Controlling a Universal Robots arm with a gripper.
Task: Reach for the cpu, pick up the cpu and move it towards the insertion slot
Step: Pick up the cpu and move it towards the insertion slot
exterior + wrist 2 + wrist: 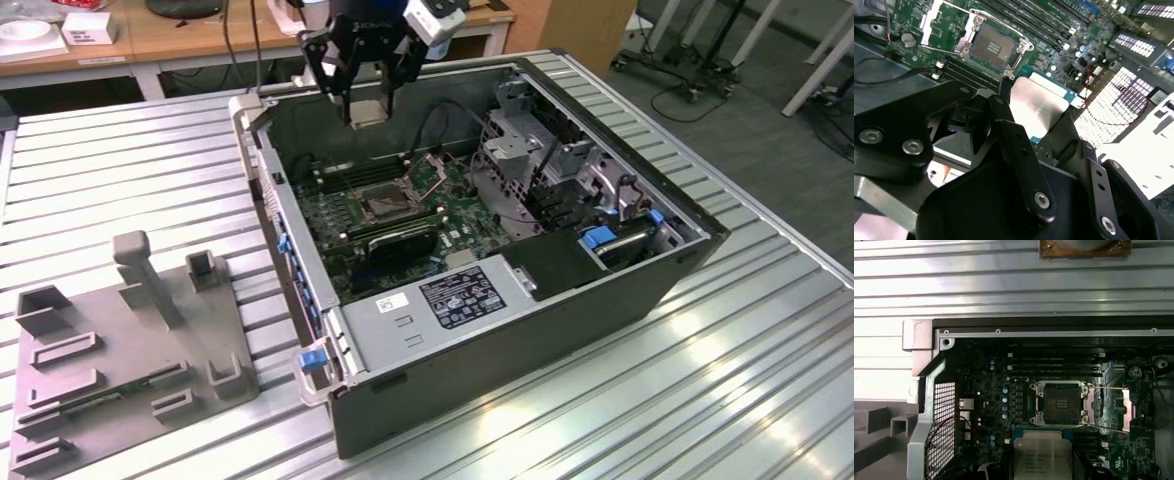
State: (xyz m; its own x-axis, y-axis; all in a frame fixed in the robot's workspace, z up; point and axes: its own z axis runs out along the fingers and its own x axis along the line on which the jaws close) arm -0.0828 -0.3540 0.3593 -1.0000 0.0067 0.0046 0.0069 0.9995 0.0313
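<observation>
The exterior view alone takes in the whole open computer case [534, 300] on the slatted table [747, 380], with the grey fixture block [120, 370] well apart at that view's left. The gripper [366, 112] hangs above the case, clamped on the cpu [1036, 106], metal face flat toward the first wrist view. The insertion slot [1061, 403] lies open just beyond it.

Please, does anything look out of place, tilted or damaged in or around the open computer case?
Nothing stands out. The black claw holds the thin square silver-faced cpu above the green motherboard. The silver-framed square insertion slot lies open and empty, its frame looking straight. The grey plastic fixture plate sits flat on the ribbed metal table.
</observation>
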